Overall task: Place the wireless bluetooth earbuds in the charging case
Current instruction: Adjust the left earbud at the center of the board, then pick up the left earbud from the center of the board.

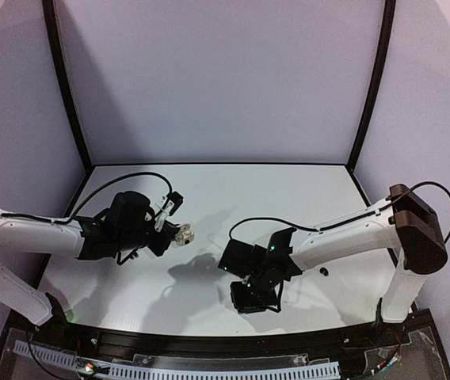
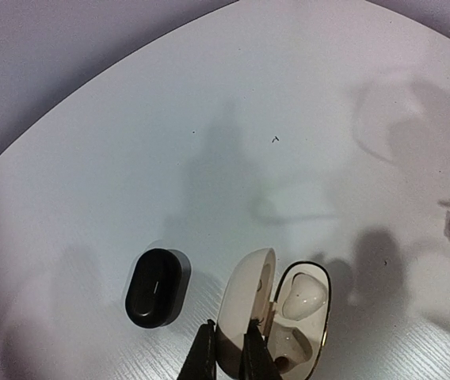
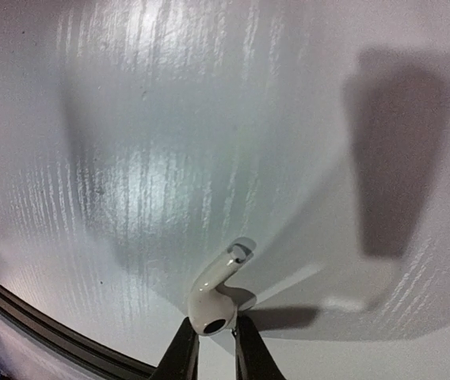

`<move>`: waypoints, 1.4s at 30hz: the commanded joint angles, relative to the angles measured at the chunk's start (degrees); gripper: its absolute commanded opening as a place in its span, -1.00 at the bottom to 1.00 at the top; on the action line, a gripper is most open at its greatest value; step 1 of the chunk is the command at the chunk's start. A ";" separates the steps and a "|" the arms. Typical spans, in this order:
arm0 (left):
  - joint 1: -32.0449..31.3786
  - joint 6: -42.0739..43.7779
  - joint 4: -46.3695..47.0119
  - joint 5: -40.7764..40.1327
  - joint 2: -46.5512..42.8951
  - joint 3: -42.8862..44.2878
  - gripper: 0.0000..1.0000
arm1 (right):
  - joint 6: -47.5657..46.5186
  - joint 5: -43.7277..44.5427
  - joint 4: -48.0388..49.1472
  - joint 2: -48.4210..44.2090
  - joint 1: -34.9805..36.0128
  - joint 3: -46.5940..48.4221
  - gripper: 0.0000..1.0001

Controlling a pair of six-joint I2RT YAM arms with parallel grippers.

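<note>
Nearest the front edge of the table [image 3: 209, 119], the right gripper [image 3: 214, 332] has its fingertips drawn in narrow on the rounded head of a white earbud [image 3: 211, 305]. The short stem pokes up and away, free of the jaws. The earbud looks light, hard and glossy, likely to squirt out of a pinch, so the head across its widest part seems the sound place to hold, with gentle pressure. Further in, the left gripper [image 2: 229, 332] is partly open, closed on the raised lid [image 2: 245, 289] of the open white charging case [image 2: 316, 317]. A glossy pale shape [image 2: 300, 299] in one well may be an earbud. Just beside it lies a shut black case [image 2: 155, 286]
</note>
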 commanded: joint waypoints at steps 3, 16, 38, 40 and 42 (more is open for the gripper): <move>0.54 -0.12 0.53 0.15 -1.35 -0.42 -0.98 | -4.77 5.39 -7.59 -0.31 -2.96 -1.73 -0.65; 0.53 -0.22 0.49 0.16 -1.41 -0.41 -0.98 | -8.04 5.96 -7.10 -8.30 -6.30 -5.05 -0.48; 0.62 -0.16 0.21 0.26 -1.44 0.19 -0.98 | -28.73 1.09 6.62 -2.72 -4.03 -4.48 -0.54; 0.75 -0.11 0.03 0.10 -1.41 0.28 -0.98 | -28.86 0.67 6.47 -2.65 -4.15 -4.88 -0.62; 0.80 -0.19 -0.18 0.19 -1.38 0.29 -0.98 | -28.97 0.52 6.08 -2.73 -4.19 -4.89 -0.69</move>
